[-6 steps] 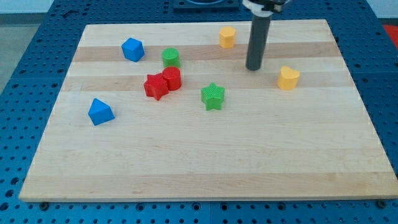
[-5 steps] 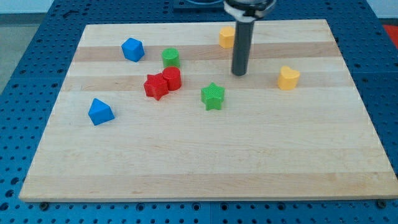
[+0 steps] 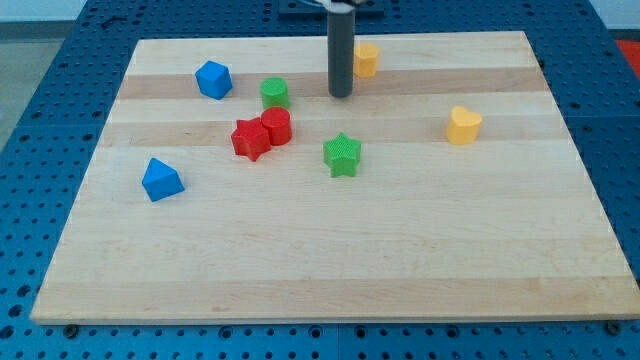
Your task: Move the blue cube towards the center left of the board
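The blue cube [image 3: 213, 79] sits near the board's top left. My tip [image 3: 341, 95] rests on the board near the top middle, well to the right of the cube. The green cylinder [image 3: 275, 93] lies between the tip and the cube. The yellow block [image 3: 366, 59] is just right of and above the tip.
A red star-like block [image 3: 250, 139] touches a red cylinder [image 3: 277, 127] below the green cylinder. A green star [image 3: 342, 155] lies below the tip. A blue wedge-like block [image 3: 161, 179] sits at the left. A yellow heart [image 3: 463, 125] sits at the right. The wooden board [image 3: 330, 260] lies on a blue pegboard.
My tip has moved left and slightly up, from near the yellow heart to beside the yellow block at the top. No block has moved.
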You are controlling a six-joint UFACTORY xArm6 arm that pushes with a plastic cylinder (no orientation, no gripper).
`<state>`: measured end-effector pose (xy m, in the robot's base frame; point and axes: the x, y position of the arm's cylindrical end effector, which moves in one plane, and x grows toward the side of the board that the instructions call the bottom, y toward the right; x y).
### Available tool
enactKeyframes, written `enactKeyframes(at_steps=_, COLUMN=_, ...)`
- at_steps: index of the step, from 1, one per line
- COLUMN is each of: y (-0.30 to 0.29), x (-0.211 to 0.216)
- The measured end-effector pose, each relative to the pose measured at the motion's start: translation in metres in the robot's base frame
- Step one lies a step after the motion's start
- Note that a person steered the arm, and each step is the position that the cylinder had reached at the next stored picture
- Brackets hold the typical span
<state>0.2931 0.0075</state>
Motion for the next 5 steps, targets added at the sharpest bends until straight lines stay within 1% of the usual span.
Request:
enactKeyframes(at_steps=1, y=-0.041, x=-0.042)
enactKeyframes(at_steps=2, y=-0.101, x=-0.042)
enactKeyframes(at_steps=3, y=-0.149, x=-0.037)
enactKeyframes(at_steps=4, y=-0.152, x=0.022)
enactKeyframes(at_steps=5, y=-0.175, x=0.033)
